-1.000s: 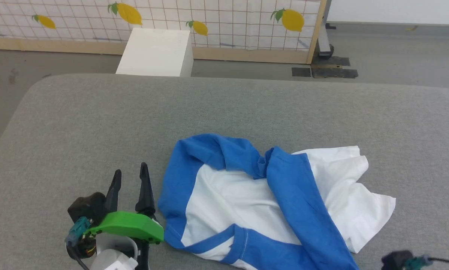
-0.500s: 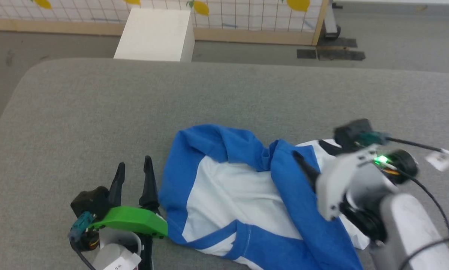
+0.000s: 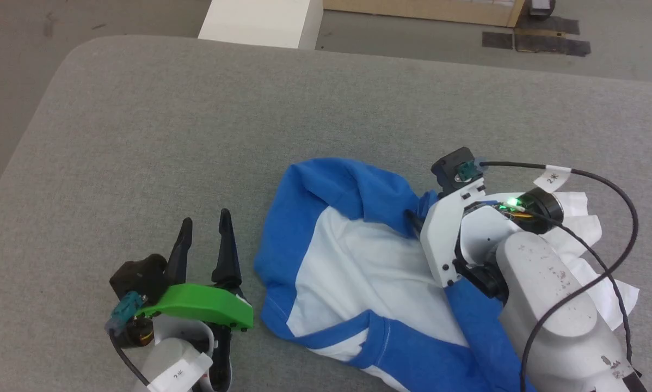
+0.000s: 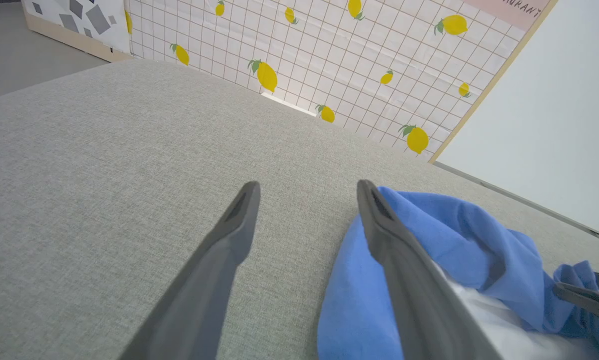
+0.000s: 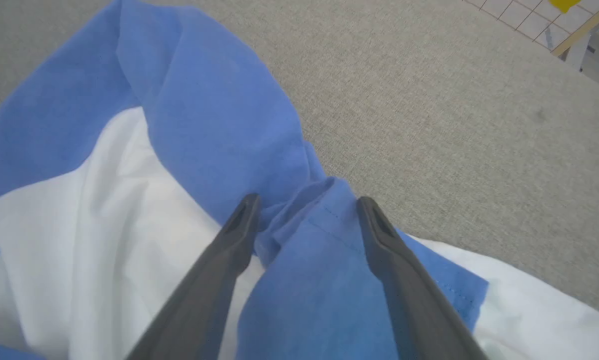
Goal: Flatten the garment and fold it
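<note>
The garment lies bunched near the table front edge – not flat, not folded; my right gripper is open around a blue fold, not pinching it; my left gripper is open, empty.

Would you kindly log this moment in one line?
garment: crumpled on grey surface; left gripper: open, beside it; right gripper: open, fingers straddling it
</note>
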Controlling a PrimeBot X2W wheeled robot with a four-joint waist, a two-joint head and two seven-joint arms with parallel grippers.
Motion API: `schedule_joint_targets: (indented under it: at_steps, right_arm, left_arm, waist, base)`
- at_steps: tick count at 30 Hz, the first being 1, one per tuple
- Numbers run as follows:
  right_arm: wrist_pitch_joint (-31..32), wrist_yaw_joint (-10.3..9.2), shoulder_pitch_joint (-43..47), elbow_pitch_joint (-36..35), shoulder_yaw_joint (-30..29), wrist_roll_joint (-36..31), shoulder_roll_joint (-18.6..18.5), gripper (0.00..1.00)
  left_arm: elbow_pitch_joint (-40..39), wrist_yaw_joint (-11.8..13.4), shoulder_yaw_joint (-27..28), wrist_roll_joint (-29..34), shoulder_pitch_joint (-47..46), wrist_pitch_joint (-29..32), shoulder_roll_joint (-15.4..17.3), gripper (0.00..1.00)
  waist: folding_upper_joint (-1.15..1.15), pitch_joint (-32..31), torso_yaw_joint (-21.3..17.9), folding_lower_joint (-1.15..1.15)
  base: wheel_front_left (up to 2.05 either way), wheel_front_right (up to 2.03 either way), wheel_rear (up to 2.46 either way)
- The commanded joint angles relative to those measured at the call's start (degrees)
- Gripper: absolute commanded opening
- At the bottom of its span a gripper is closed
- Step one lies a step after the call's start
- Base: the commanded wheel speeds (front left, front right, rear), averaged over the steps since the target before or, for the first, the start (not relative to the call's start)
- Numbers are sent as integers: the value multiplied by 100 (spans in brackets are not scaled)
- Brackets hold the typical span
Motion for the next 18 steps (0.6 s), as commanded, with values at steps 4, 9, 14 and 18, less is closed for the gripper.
schedule_joint_targets:
  at_steps: [4, 9, 14, 18]
  right_arm:
    - [-121, -9, -168, 276, 32, 1, 38, 0]
    - [-449, -9, -181, 188, 93, 203, 59, 0]
    - [-797, -9, 138, -493, -27, 490, -123, 0]
    - [-865, -9, 860, -1586, -611, 686, -451, 0]
  left_arm:
    - [15, 42, 15, 17, -53, -22, -10, 100]
    - [72, 13, 56, 59, 19, -22, -10, 100]
    - [125, -44, 76, 95, 77, -22, -10, 100]
    - [159, -71, 90, 122, 119, -22, -10, 100]
  waist:
    - [0, -14, -15, 0]
    - [0, -189, -218, 0]
    - [0, -401, -441, 0]
    - [0, -533, -607, 0]
  base:
    - [0, 0, 0]
    - [0, 0, 0]
    - [0, 0, 0]
    - [0, 0, 0]
